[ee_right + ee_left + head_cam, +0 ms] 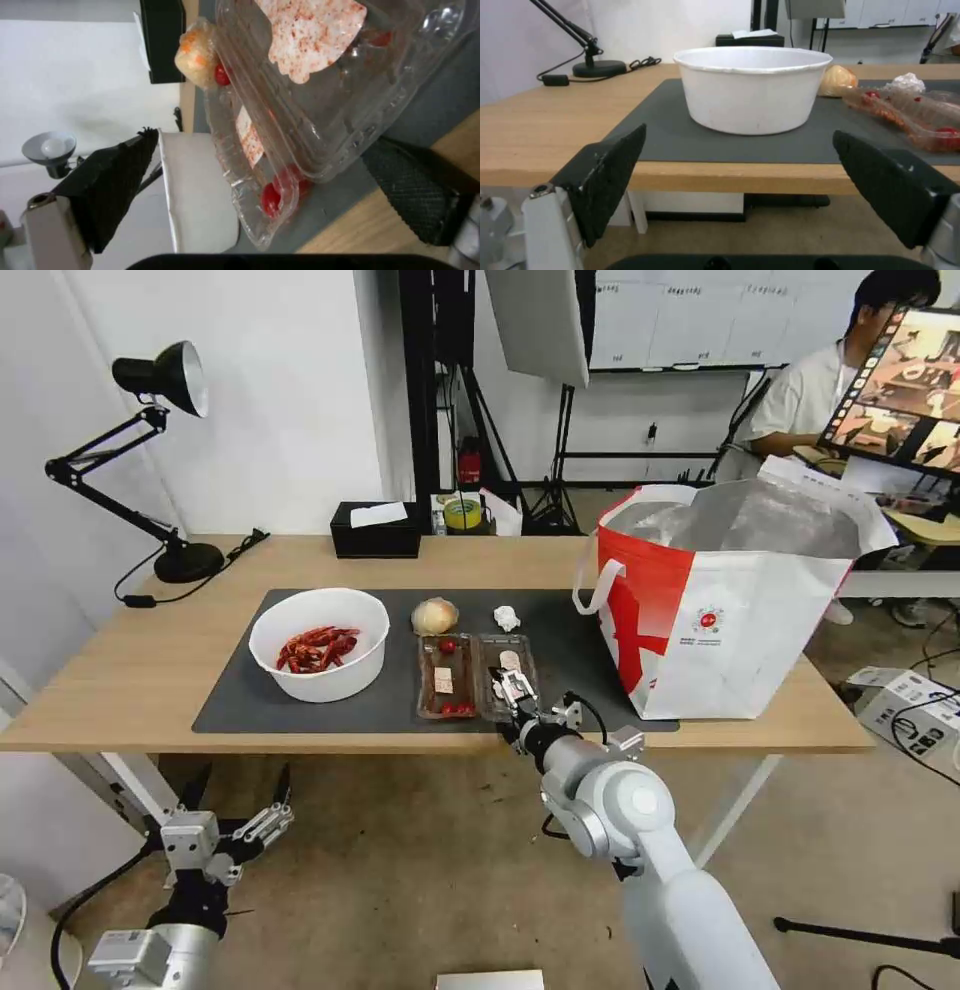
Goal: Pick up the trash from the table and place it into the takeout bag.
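At near edge of table (120, 690), right gripper (512, 688) reaches clear tray (476, 674) on grey mat (240, 695); jaws spread either side of tray's near rim, probably not yet pinching. Takeout bag (720, 610) stands open just right, ready for drop. Left gripper (262, 826) waits below table edge, jaws spread, facing white bowl (752, 88).

A black desk lamp (160, 450) on a jointed arm stands at upper left, its cord (190, 575) trailing below. A black tissue box (376, 529) sits at upper centre, a roll of tape (462, 513) just right of it.
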Robot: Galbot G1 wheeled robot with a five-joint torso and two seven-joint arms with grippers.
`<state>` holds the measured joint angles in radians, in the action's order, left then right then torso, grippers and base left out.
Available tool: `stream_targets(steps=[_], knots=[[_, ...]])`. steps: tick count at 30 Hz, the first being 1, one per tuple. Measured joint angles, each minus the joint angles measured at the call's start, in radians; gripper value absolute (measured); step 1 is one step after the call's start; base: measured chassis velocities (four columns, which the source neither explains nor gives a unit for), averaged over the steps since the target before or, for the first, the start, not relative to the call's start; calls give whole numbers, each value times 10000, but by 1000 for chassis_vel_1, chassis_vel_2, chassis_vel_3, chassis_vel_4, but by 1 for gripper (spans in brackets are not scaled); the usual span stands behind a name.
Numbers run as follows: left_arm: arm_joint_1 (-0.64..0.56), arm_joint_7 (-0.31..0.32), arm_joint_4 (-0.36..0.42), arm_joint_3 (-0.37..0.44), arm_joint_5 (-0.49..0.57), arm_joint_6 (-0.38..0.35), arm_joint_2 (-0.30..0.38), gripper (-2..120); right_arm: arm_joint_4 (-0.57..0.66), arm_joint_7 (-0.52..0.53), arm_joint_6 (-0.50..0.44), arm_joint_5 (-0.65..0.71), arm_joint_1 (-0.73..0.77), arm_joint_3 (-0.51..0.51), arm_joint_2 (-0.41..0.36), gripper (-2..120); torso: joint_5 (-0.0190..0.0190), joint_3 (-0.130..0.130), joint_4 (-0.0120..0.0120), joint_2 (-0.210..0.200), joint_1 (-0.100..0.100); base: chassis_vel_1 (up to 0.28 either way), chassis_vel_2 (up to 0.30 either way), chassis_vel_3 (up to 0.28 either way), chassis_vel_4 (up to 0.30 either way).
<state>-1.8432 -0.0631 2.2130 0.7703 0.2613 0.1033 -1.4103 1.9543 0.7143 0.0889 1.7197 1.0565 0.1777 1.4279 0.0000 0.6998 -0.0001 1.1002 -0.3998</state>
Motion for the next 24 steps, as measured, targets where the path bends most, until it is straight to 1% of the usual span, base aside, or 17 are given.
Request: stream_targets(steps=[18, 24], knots=[[-34, -2, 56, 55, 12, 12, -35, 100, -239, -25, -1, -98, -281, -114, 96, 100, 0, 2, 0, -3, -1, 0, 0, 0, 0], [-46, -2, 61, 59, 22, 28, -27, 100, -250, -315, -1, -360, -330, -142, 149, 100, 1, 3, 2, -3, -2, 0, 0, 0, 0]])
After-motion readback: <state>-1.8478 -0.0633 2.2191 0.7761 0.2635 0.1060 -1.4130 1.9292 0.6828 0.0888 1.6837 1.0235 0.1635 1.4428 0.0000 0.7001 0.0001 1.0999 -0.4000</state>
